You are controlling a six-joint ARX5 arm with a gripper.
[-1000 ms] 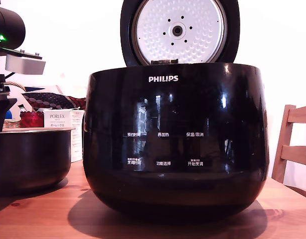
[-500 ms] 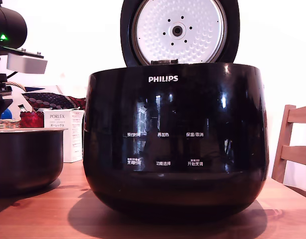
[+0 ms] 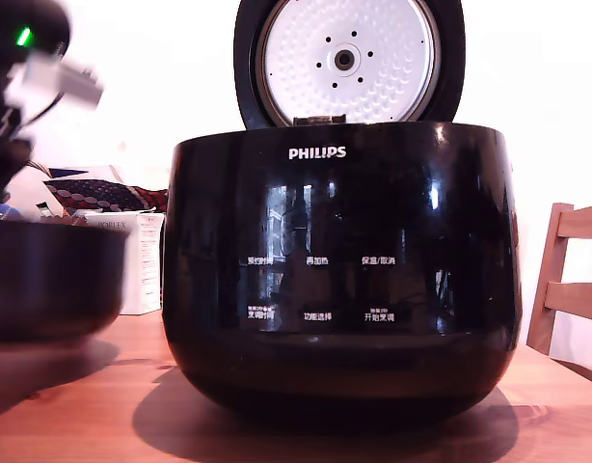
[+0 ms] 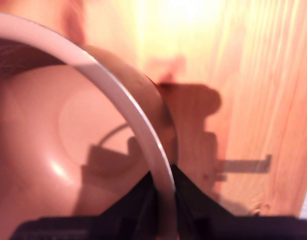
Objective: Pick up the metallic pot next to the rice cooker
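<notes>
Metal throughout, the metallic pot (image 3: 47,280) looks rigid, smooth and slippery, probably light while empty; with no handles, its thin flared rim is the place to hold. It sits at the exterior view's left, beside the rice cooker (image 3: 340,275), blurred, its contact with the wooden table (image 3: 94,415) unclear. Only the wrist view shows the gripper (image 4: 163,192) clamped across that rim, one finger inside and one outside.
</notes>
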